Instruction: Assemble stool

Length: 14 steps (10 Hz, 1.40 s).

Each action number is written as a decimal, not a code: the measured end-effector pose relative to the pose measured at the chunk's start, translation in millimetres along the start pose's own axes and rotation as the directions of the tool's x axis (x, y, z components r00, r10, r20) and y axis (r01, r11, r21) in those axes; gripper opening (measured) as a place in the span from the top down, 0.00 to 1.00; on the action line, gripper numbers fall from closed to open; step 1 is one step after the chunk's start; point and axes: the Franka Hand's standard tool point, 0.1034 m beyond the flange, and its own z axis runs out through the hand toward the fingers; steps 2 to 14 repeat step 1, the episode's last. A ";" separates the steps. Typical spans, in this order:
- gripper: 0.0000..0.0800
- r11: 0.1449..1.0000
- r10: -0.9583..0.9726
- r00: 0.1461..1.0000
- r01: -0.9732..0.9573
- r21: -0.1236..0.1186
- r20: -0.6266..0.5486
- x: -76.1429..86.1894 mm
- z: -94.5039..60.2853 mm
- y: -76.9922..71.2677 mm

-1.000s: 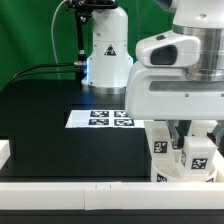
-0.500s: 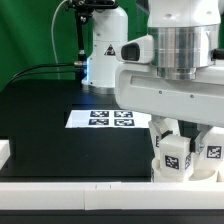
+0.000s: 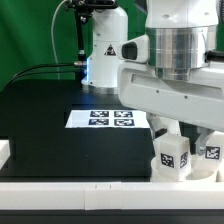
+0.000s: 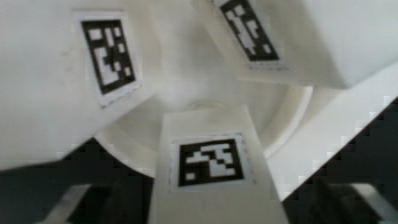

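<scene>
The white stool (image 4: 134, 120) fills the wrist view: a round seat disc with tagged blocky legs standing on it. One leg (image 4: 214, 160) points straight between my fingers, and two more legs (image 4: 111, 55) rise beyond it. My gripper (image 4: 217, 205) is open; its dark fingertips (image 4: 80, 205) stand either side of that leg with a gap on each side. In the exterior view the gripper (image 3: 186, 138) hangs low over the stool at the front right, where two tagged legs (image 3: 172, 158) show under the hand. The seat is partly hidden there.
The marker board (image 3: 110, 118) lies on the black table (image 3: 60, 125) just to the exterior view's left of the stool. The robot base (image 3: 105, 55) stands behind it. A white rim (image 3: 70, 190) runs along the table's front edge.
The hand has shifted toward the exterior view's left and turned about its axis over the stool. The tagged legs under it now show slightly further right. The marker board has not moved.
</scene>
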 end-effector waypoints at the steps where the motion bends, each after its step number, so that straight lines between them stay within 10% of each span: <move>1: 0.23 1.000 -0.014 1.000 0.014 0.009 0.005 2.0 -15.1 -0.3; 14: 0.23 1.000 -0.014 1.000 0.014 0.009 0.005 2.0 -15.1 -0.3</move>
